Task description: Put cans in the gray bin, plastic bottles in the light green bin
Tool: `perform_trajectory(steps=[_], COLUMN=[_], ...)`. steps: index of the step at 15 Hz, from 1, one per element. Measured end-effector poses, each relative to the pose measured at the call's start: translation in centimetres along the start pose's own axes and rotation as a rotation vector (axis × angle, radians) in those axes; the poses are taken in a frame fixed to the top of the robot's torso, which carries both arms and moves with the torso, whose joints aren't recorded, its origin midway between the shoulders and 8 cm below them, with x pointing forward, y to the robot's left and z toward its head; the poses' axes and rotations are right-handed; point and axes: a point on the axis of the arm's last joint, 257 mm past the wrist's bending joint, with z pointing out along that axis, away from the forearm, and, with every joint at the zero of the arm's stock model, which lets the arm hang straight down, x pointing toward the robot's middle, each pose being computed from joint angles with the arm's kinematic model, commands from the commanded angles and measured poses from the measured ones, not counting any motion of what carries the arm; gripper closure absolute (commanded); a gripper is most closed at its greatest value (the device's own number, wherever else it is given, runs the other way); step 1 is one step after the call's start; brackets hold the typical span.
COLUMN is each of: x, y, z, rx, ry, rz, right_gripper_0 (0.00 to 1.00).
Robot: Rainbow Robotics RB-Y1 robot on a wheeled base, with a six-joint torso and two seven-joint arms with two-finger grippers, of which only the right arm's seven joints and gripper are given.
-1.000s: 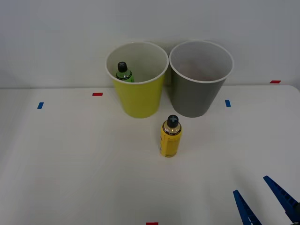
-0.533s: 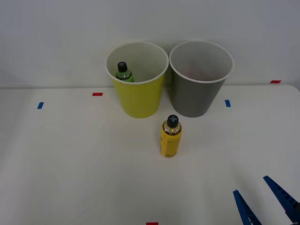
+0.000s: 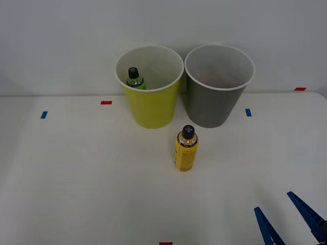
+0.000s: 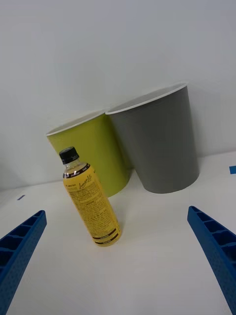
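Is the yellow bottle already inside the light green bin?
No, the yellow bottle stands upright on the white table, in front of the light green bin and the gray bin.

- Yellow bottle stands upright on the white table, black cap on.
- Light green bin and gray bin stand side by side behind it.
- Gripper fingers spread wide, bottle well ahead of them, untouched.

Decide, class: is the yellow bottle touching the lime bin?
Apart. The front view shows bare table between the yellow bottle and the lime bin.
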Motion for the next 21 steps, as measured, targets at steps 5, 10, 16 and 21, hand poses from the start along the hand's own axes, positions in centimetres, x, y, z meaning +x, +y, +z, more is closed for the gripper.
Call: perform_trajectory(steps=[5, 10, 16, 21], x=[0.0, 0.5, 1.2, 2.0], y=[0.0, -0.5, -1.3, 0.4], z=[0.0, 0.2, 1.7, 4.3], rx=[0.000, 0.041, 0.061, 0.007], ry=[0.000, -0.048, -0.036, -0.031], rz=[0.000, 0.086, 0.053, 0.105], right_gripper_0=[0.00, 0.00, 0.00, 0.00])
